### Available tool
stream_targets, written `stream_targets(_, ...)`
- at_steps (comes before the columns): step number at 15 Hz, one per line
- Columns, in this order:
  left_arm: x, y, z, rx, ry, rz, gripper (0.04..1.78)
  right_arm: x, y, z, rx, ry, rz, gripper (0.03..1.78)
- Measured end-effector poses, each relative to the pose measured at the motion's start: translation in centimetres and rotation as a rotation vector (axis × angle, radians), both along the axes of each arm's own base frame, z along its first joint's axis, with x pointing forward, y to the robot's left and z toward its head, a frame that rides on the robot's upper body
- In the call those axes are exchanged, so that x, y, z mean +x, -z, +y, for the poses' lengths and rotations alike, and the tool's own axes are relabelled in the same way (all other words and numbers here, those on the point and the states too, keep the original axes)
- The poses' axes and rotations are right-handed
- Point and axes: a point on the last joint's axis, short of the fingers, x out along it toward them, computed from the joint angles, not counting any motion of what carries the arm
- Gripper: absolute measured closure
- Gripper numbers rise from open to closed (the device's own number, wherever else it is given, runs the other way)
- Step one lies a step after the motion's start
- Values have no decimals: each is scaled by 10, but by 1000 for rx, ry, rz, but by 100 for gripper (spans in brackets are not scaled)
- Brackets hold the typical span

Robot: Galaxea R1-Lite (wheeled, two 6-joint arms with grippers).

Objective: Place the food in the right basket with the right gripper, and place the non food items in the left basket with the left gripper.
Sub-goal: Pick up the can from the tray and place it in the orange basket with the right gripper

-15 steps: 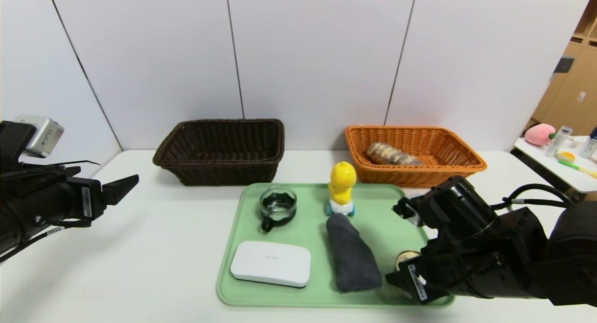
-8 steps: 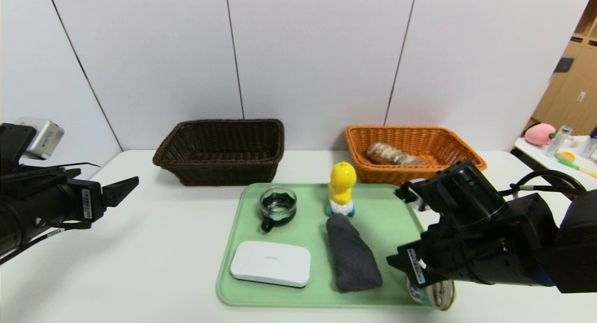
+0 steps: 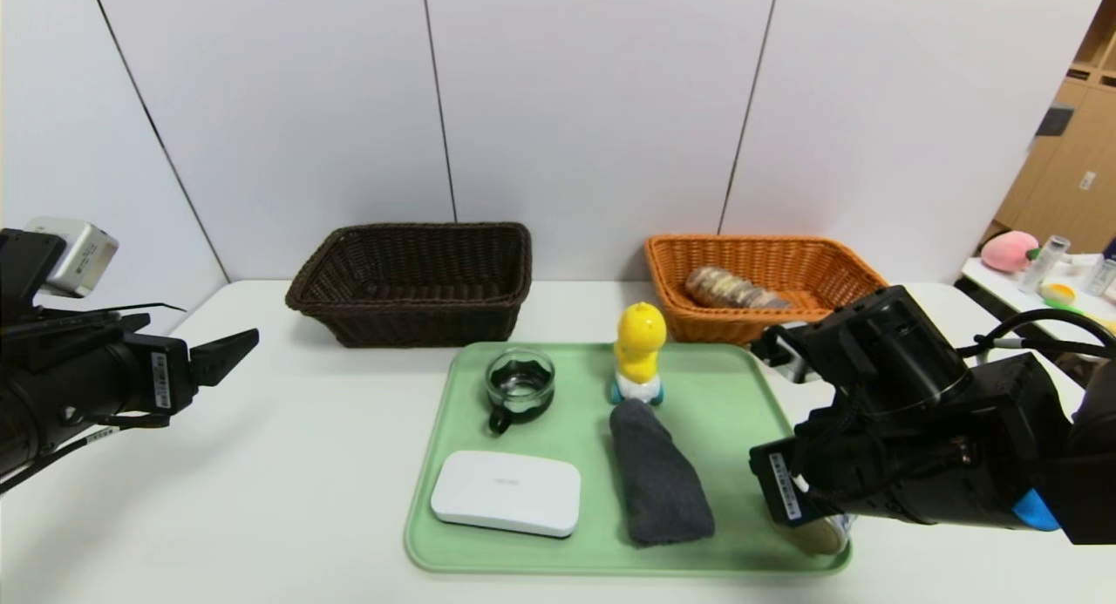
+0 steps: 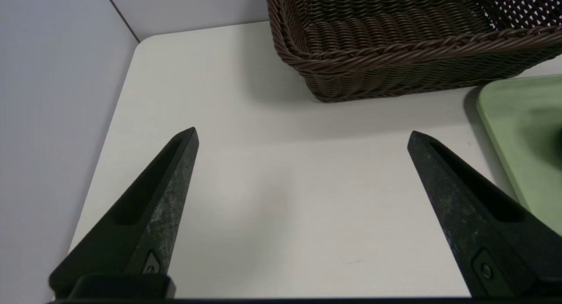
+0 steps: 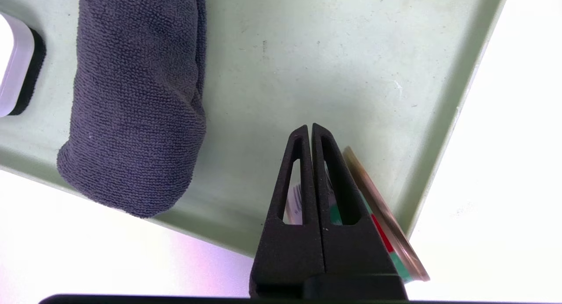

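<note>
Tin-wise, your head view shows the short round green-labelled tin (image 3: 818, 537) tipped at the green plastic tray's (image 3: 558, 562) front right corner, under the right gripper (image 3: 789, 508). Left wrist view: left gripper (image 4: 303, 137) spread wide, empty. Right wrist view: fingers (image 5: 303, 172) pressed together, tin beside them, ungripped.

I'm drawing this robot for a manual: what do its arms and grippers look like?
Both arms are matte black and bulky, each with a small white barcode label near the wrist. The left gripper has two long, tapering black fingers, scuffed grey, with hollowed inner faces. A silver box camera sits on the left arm. The right gripper has matching slotted fingers; black cables loop behind it, and a blue patch shows on that arm.
</note>
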Motion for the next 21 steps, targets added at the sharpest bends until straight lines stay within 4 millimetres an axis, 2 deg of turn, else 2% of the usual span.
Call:
stream_targets(8, -4, 2, 0, 0, 1, 3, 13, 10, -4, 7, 42, 11, -96, 176)
stream_targets(11, -4, 1, 0, 1, 1, 0, 13, 14, 2, 12, -10, 55, -129, 123)
stream_targets(13, -5, 1, 0, 1, 0, -1, 13, 12, 4, 12, -22, 47, -122, 96)
stream_targets(17, -6, 1, 0, 1, 0, -4, 13, 9, 1, 10, -19, 35, -140, 62)
stream_targets(21, -7, 3, 0, 1, 0, 4, 13, 4, -5, 6, -15, 33, -158, 41)
